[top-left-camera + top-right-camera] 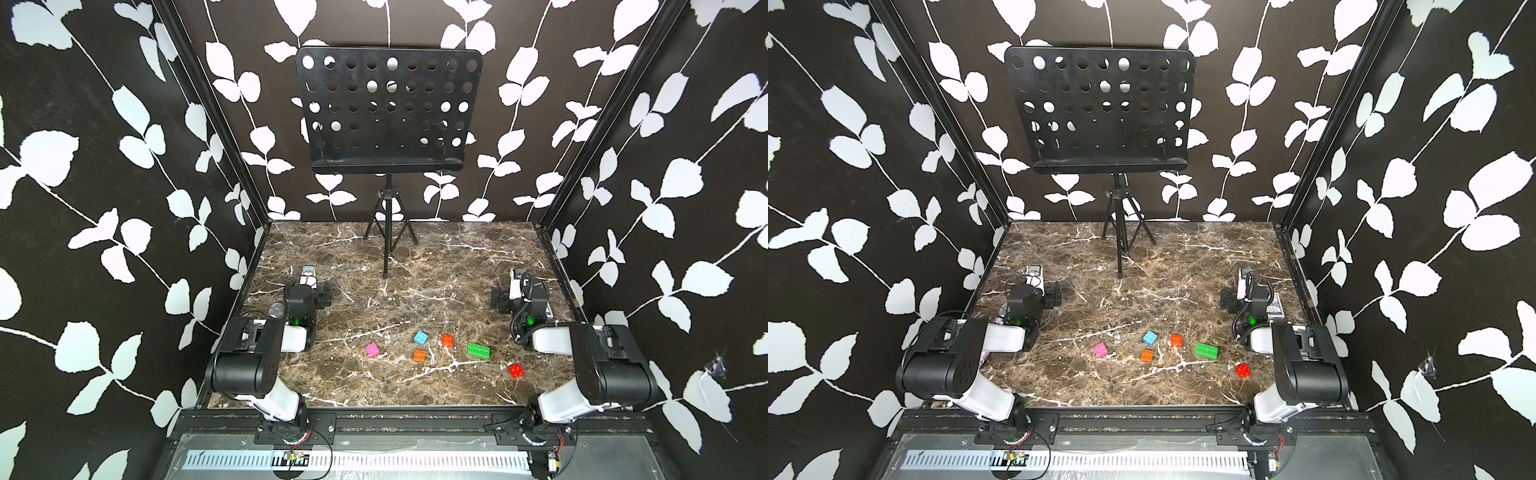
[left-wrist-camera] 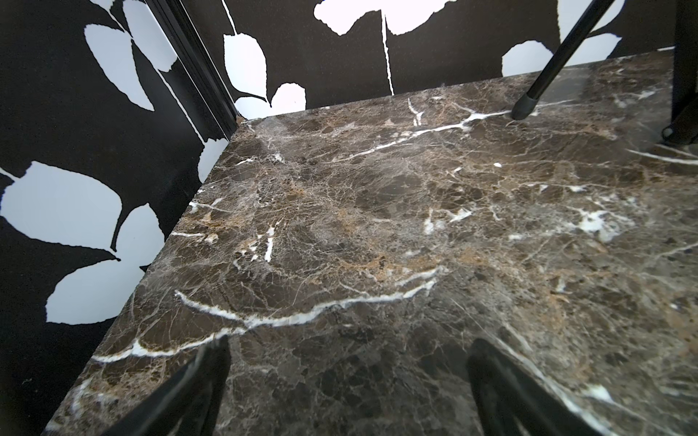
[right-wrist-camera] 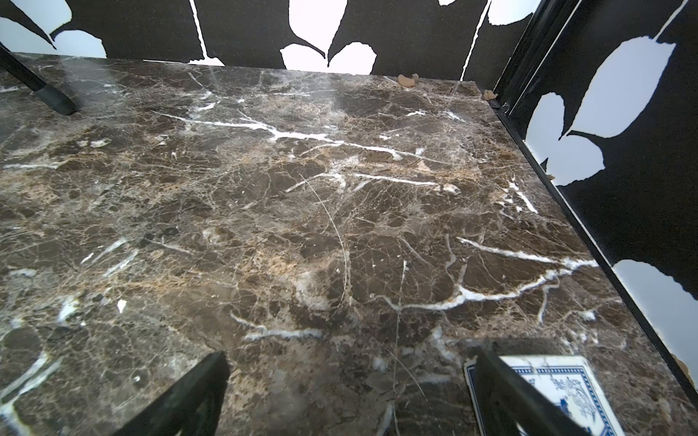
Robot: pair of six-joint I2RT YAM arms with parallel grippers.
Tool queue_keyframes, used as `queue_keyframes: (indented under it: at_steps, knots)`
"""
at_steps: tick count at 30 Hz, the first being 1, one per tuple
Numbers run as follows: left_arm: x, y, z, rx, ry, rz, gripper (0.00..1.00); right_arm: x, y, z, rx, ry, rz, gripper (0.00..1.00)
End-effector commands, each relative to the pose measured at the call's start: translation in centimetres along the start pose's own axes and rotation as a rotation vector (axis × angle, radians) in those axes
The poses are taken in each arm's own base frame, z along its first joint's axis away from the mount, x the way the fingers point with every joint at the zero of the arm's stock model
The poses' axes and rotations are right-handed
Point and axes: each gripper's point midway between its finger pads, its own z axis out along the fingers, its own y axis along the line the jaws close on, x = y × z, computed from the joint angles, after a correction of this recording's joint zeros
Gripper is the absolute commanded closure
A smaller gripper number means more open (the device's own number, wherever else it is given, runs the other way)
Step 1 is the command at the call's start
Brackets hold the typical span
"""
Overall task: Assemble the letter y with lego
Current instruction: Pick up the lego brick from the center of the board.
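You have six loose studded pieces on the front half of the table (image 1: 374,266), spread from the middle toward your right arm, none touching: one pink brick (image 1: 372,350), one blue brick (image 1: 421,337), two orange bricks (image 1: 419,355) (image 1: 447,340) and one red brick (image 1: 516,370), all square, plus one longer green brick (image 1: 478,350). Your left gripper (image 2: 349,377) and right gripper (image 3: 351,377) sit farther back, jaws spread wide on nothing. One card (image 3: 559,381) lies by the right gripper's finger, and one stand (image 1: 388,112) is at the back.

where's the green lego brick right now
In both top views the green brick lies on the marble table, toward the robot's right side, between the red-orange brick and the red brick.
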Motion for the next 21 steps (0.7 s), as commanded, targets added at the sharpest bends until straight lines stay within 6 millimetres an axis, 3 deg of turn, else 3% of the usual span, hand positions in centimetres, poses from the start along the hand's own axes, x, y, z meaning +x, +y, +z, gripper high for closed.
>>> queue_keyframes:
  at_steps: [1,6,12,18,21]
  knots:
    - [-0.6,0.1,-0.2,0.002,-0.026,-0.007,0.01,-3.0,0.0,-0.3,-0.004,-0.061,-0.007,0.01]
    - [-2.0,-0.4,0.0,0.046,-0.007,0.023,0.01,-4.9,0.4,-2.0,-0.033,0.067,0.03,0.01]
    - [-3.3,-2.0,0.5,0.172,0.188,0.065,0.01,-5.9,3.8,-5.8,-0.104,0.142,0.019,0.01]
    - [-7.4,-4.2,-1.6,0.365,0.337,0.027,0.06,-3.6,6.9,-9.5,-0.113,0.4,0.024,0.01]
    - [-8.3,-5.4,-2.8,0.444,0.417,-0.063,0.1,-2.1,9.0,-11.3,-0.144,0.55,0.049,0.01]
